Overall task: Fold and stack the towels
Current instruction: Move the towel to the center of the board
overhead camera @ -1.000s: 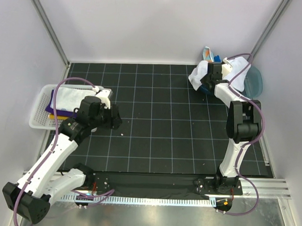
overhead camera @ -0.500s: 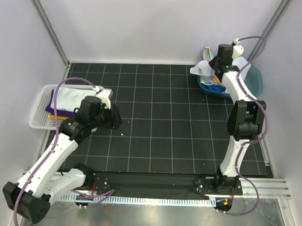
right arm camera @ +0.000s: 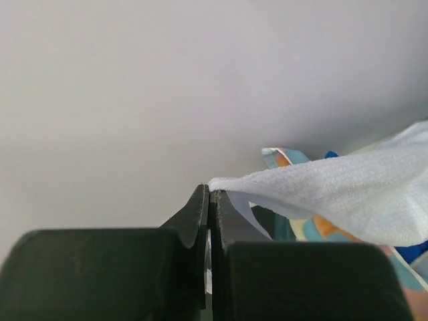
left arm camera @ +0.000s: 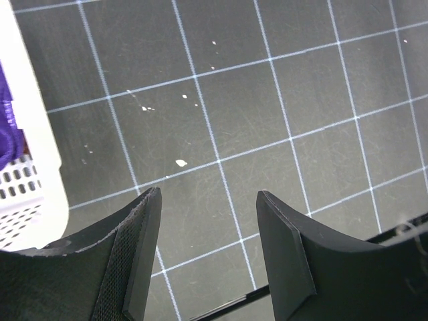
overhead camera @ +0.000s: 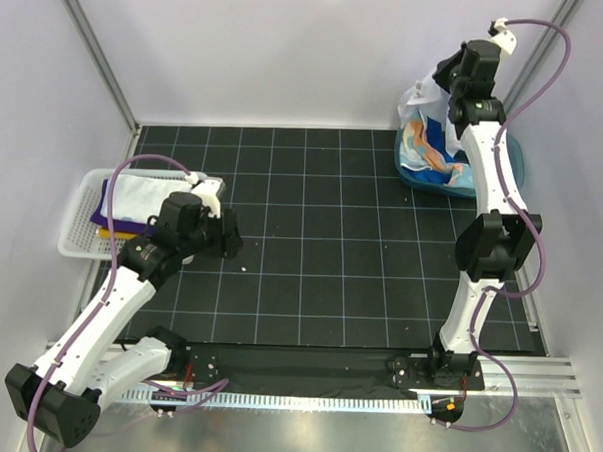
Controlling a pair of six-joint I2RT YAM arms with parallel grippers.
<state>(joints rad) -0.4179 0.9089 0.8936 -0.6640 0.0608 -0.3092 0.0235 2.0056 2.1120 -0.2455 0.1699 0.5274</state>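
Observation:
My right gripper (overhead camera: 445, 80) is raised high over the teal tub (overhead camera: 512, 160) at the back right. It is shut on the corner of a pale blue-white towel (overhead camera: 418, 97), which hangs down from it. In the right wrist view the jaws (right arm camera: 212, 194) pinch the towel's edge (right arm camera: 334, 194). A light blue towel with orange spots (overhead camera: 431, 148) lies in the tub, with a bit of bright blue towel (right arm camera: 411, 251) below. My left gripper (overhead camera: 231, 239) is open and empty well above the mat (left arm camera: 208, 200), right of the basket.
A white mesh basket (overhead camera: 76, 231) stands at the left, holding a folded white towel (overhead camera: 143, 194) on a purple one (overhead camera: 104, 205), with yellow cloth (overhead camera: 103, 233) beneath. Its rim shows in the left wrist view (left arm camera: 33, 167). The black gridded mat (overhead camera: 321, 247) covers the table.
My right gripper has risen from the tub toward the back wall, drawing the pale towel up with it and uncovering the spotted towel. The left arm has not moved.

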